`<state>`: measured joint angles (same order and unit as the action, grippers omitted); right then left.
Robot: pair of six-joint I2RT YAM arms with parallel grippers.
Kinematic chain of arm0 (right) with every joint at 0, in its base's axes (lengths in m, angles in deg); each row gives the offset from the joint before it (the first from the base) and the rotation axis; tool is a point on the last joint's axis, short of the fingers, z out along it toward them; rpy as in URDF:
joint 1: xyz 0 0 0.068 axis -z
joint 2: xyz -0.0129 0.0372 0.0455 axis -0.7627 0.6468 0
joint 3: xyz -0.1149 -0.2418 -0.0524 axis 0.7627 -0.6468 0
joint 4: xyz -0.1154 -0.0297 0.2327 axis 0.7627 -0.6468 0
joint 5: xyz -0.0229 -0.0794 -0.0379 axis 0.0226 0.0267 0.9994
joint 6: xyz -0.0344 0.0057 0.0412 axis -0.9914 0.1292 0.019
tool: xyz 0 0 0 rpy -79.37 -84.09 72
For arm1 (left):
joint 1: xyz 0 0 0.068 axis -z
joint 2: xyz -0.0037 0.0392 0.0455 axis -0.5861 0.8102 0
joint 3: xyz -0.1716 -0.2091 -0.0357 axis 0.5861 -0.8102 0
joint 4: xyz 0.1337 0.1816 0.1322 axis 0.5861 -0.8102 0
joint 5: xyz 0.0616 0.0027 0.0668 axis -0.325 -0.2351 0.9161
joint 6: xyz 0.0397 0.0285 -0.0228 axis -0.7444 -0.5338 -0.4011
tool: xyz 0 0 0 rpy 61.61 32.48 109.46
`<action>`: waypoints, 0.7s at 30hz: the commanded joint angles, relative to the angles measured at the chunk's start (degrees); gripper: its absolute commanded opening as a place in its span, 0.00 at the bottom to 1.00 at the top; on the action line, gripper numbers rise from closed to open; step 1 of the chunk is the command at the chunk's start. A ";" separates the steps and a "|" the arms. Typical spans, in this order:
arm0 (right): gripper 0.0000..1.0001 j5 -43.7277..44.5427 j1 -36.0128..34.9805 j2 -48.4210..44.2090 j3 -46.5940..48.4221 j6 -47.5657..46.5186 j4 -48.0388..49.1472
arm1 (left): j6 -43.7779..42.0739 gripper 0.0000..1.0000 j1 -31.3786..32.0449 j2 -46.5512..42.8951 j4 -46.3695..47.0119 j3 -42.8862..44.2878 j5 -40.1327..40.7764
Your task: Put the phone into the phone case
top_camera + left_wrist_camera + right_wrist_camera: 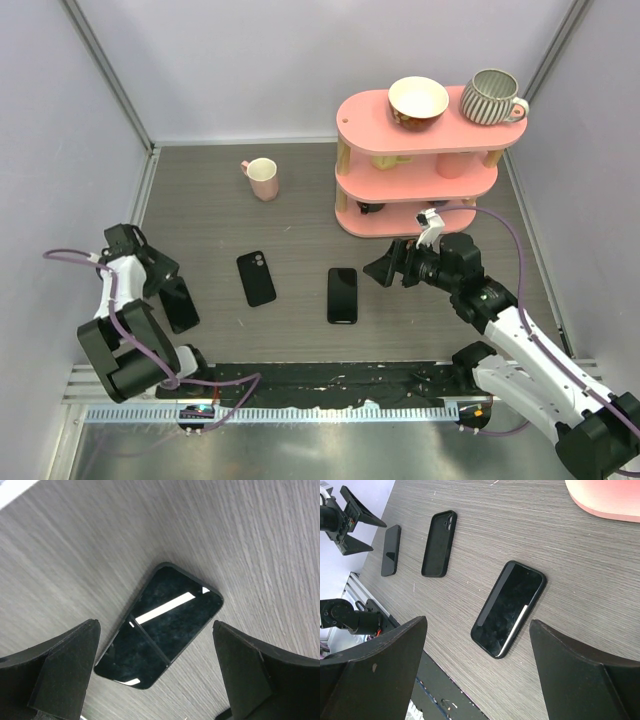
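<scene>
Hovering over anything, is the left end effector [163,278]?

Yes, it is hanging with its jaws spread wide and gripping nothing. A glossy black phone [160,640] is lying flat on the tabletop [240,540] directly beneath it, showing between the fingers and touching neither.

And the right end effector [385,270]?

It is also standing wide open and holding nothing, with a second phone [510,607] lying just ahead of it. The phone case [439,542] is lying farther out beyond that phone, its camera cutout showing, between the two end effectors.
</scene>
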<state>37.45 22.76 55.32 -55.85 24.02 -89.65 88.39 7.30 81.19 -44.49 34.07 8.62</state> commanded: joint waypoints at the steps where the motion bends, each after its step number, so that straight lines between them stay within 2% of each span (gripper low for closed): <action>1: 0.89 -0.64 -0.13 -0.02 0.55 -0.81 2.57 | -1.41 1.00 -0.25 2.00 6.00 -0.81 -7.16; 4: 0.90 -0.55 -0.22 0.51 0.55 -0.81 2.75 | -0.97 1.00 -0.25 3.41 6.62 -1.77 -11.47; 11: 0.90 -0.56 -0.22 1.30 0.73 -0.89 2.83 | -0.62 1.00 2.20 5.34 8.20 -2.83 -15.52; 21: 0.89 -0.82 -0.13 3.32 0.99 -0.90 2.83 | 0.08 1.00 13.54 8.51 8.11 -1.69 -16.23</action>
<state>37.23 22.76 58.49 -55.85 23.99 -89.37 87.93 16.72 86.78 -36.30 33.17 -3.44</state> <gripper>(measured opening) 0.895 0.996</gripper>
